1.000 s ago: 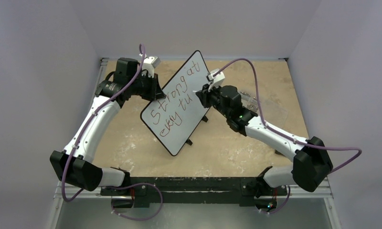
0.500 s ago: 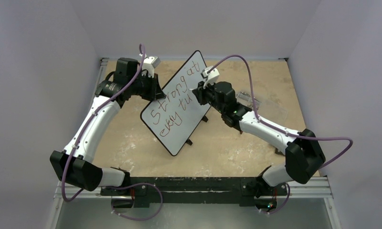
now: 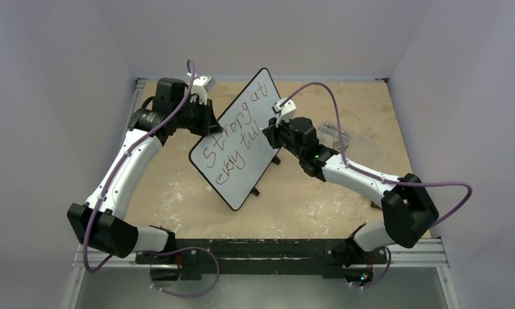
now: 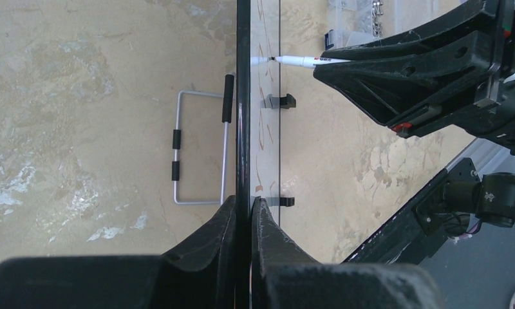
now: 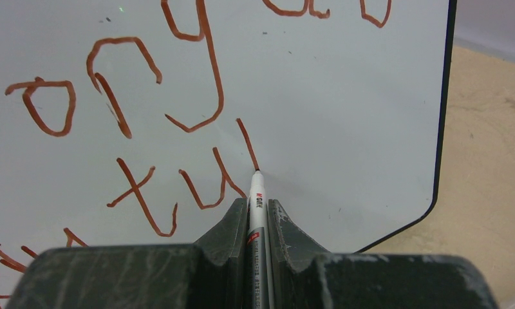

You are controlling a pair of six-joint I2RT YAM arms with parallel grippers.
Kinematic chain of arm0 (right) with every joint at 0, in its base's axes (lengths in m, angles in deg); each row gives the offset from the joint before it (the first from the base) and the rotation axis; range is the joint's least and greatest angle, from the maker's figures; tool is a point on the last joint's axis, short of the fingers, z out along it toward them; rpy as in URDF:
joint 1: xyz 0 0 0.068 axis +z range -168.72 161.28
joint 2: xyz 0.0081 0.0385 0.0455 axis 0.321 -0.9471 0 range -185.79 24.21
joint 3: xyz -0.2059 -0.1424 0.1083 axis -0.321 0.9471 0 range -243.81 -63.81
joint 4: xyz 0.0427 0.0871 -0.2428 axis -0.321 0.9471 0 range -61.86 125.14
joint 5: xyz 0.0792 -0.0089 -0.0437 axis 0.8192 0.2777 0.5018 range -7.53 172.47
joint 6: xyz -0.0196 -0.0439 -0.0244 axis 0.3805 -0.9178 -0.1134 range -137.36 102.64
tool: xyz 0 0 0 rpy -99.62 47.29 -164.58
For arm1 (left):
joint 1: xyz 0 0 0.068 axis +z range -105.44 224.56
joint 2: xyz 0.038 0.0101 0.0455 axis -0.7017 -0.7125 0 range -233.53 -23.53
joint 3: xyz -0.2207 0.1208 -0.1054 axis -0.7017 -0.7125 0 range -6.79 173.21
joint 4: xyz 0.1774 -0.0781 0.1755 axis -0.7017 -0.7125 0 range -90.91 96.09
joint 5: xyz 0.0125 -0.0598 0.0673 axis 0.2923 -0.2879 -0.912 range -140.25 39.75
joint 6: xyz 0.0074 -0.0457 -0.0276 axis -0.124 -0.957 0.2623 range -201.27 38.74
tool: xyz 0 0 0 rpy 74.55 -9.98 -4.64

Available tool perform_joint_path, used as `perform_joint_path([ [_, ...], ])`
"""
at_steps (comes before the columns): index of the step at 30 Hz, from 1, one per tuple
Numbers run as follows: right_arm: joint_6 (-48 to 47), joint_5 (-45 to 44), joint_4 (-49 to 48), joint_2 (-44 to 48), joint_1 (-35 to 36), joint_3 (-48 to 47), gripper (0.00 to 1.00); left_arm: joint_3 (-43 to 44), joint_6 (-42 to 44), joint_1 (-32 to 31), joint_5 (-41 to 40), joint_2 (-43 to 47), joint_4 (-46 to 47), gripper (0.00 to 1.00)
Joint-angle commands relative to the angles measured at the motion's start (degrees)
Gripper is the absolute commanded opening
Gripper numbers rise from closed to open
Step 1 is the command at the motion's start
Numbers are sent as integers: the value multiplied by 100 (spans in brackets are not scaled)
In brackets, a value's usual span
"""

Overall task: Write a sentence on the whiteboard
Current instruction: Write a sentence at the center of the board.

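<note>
We see the whiteboard [image 3: 258,103] propped at a tilt mid-table, set diagonally btwn both arms, feet on the tan tabletop [image 3: 177,193]. L gripper [image 4: 243,207] is clamped tight on the board's black rim, w/ a wire stand [image 4: 200,148] visible behind the board. R gripper [image 5: 257,207] is closed around a red-and-white marker pen [image 5: 257,222], tip touching the white surface at the lower end of a short slanted stroke just right of "tu". The sentence [image 3: 237,132], in reddish-brown, reads approx. "Strong at" over "eky tu". A clear plastic box [image 3: 335,132] sits beyond the R arm.
</note>
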Motion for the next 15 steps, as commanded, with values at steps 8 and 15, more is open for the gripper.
perform_joint_path([
  [8, 168, 109, -293, 65, 31, 315, 0, 33, 350, 3, -232, 131, 330, 0],
  [15, 169, 126, -268, 136, 31, 227, 0, 33, 363, -5, -242, 127, 328, 0],
])
